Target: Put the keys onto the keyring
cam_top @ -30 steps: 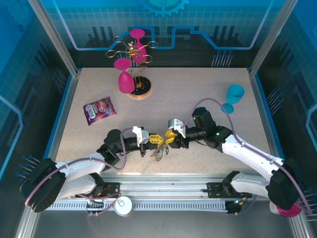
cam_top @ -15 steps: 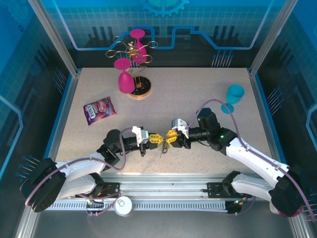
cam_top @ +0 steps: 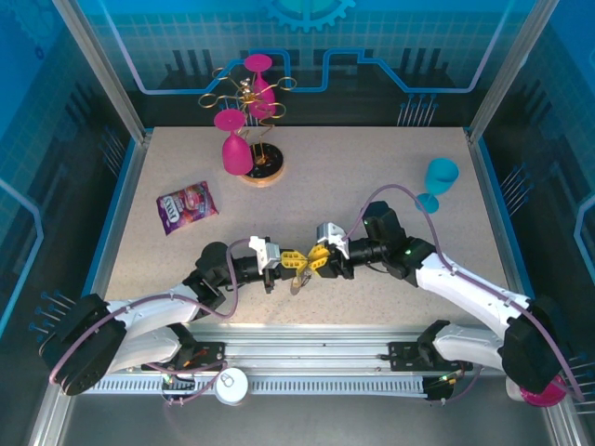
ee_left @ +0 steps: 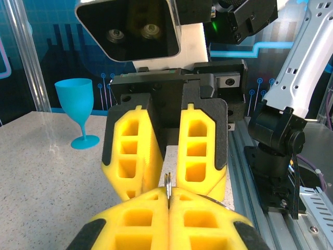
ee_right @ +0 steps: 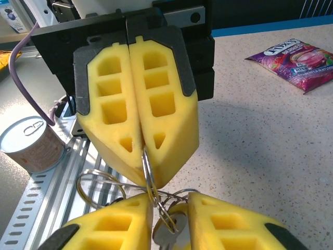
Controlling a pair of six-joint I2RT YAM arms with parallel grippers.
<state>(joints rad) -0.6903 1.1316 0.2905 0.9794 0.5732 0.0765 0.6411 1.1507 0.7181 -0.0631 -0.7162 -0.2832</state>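
My left gripper (cam_top: 297, 261) and right gripper (cam_top: 315, 259) meet tip to tip over the table's near middle. The left gripper (ee_left: 168, 197) is shut on the thin silver ring (ee_left: 168, 183) of the keyring. From the right wrist view that ring (ee_right: 147, 167) hangs out of the left gripper (ee_right: 143, 150), linked to more wire loops (ee_right: 96, 179). My right gripper (ee_right: 169, 202) stands open, its fingers (ee_right: 112, 224) either side of the loops. A silver key (ee_right: 167, 237) hangs in that gap. The bunch of keys (cam_top: 297, 282) dangles below both grippers.
A blue goblet (cam_top: 439, 181) stands at the right. A purple candy bag (cam_top: 186, 206) lies at the left. A gold wire rack (cam_top: 249, 93) with pink glasses stands at the back. A tin can (ee_right: 31, 143) sits by the front rail.
The right gripper drew back a little to the right, then returned against the left gripper. The dangling keys swung slightly. The left gripper stayed shut and in place.
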